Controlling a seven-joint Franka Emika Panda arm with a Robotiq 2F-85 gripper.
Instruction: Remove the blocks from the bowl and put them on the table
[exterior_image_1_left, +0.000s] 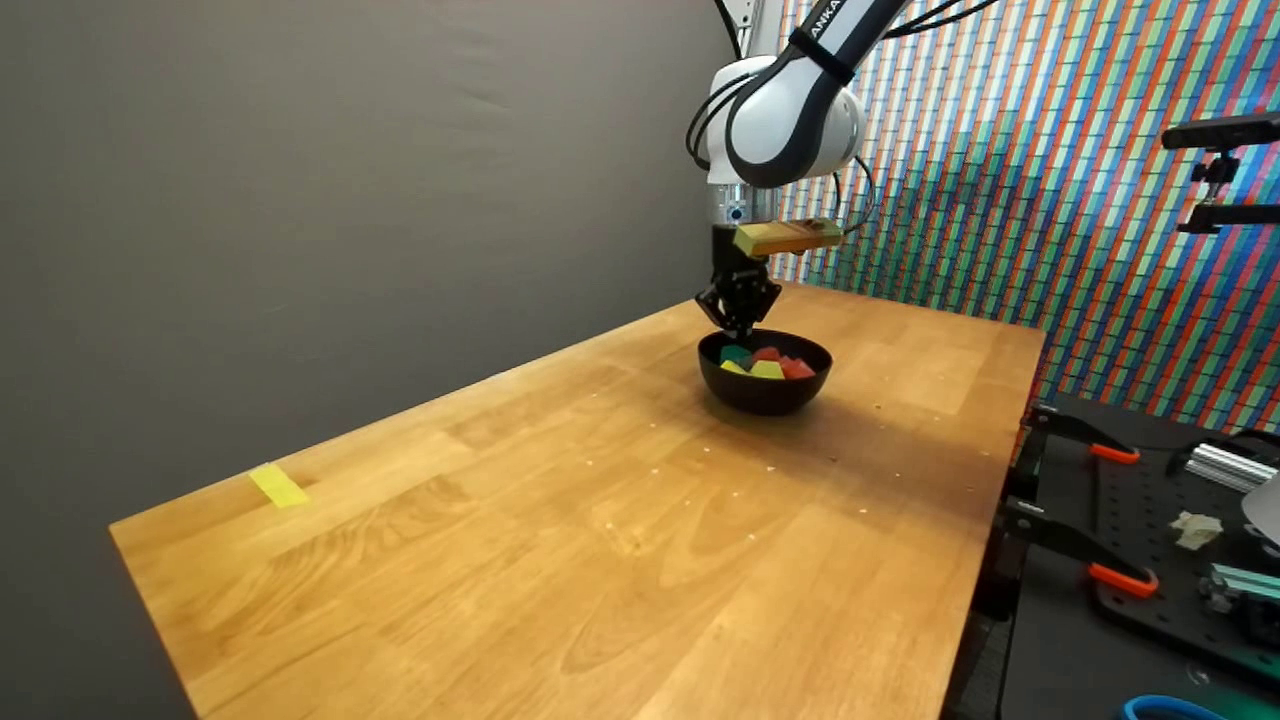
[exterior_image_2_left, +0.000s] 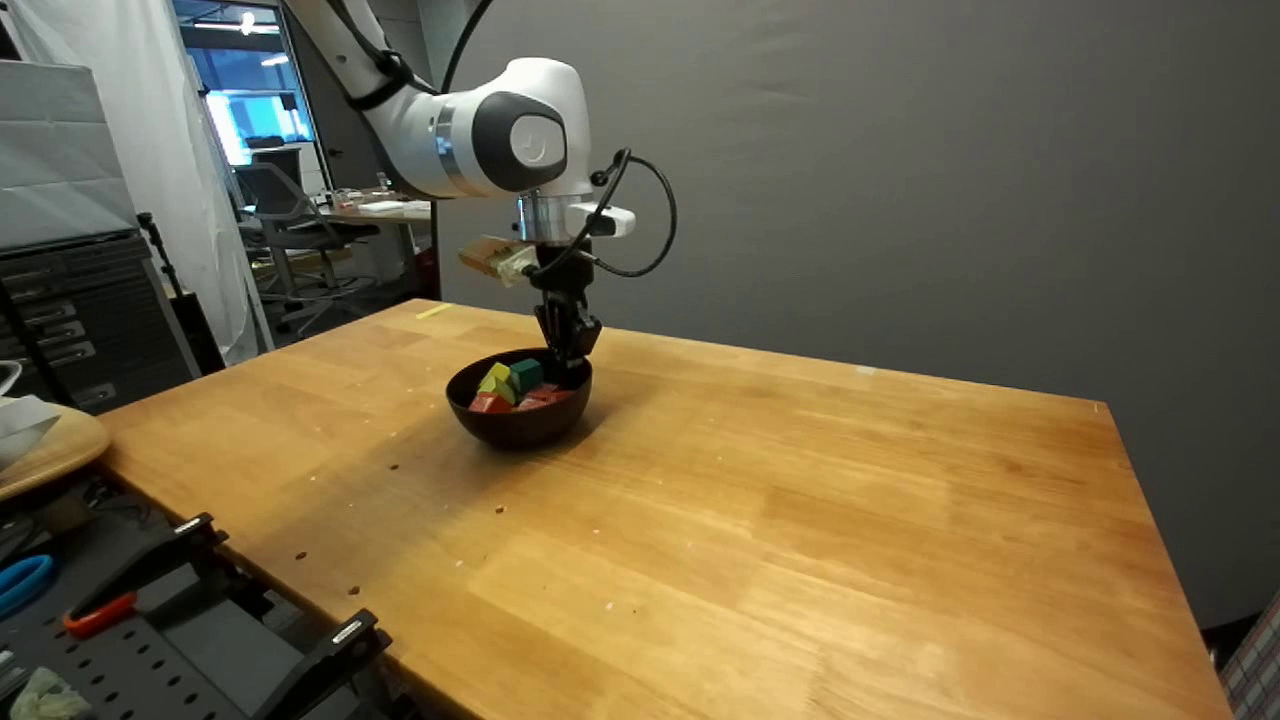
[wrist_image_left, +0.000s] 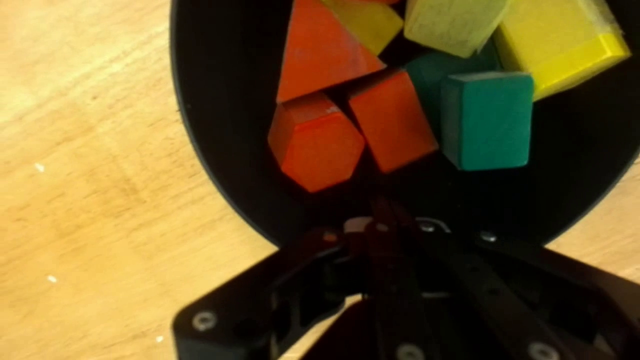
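Several red, green and yellow blocks (wrist_image_left: 394, 120) sit in the black bowl (exterior_image_2_left: 520, 431) on the surface (exterior_image_2_left: 800, 520), its slope likely crowding them together. Just beside them the jaws meet, apparently gripping nothing.

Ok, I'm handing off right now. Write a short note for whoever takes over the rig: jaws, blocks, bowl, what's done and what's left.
Jaws: shut, no block visible between them. They point down near the rim of the bowl; whether they touch it is unclear.
Blocks: red, yellow and green blocks lie piled in the bowl, which stands on the table.
Done: no block seen set out on the table.
Left: open the jaws, take the visible blocks out, put them on the table.
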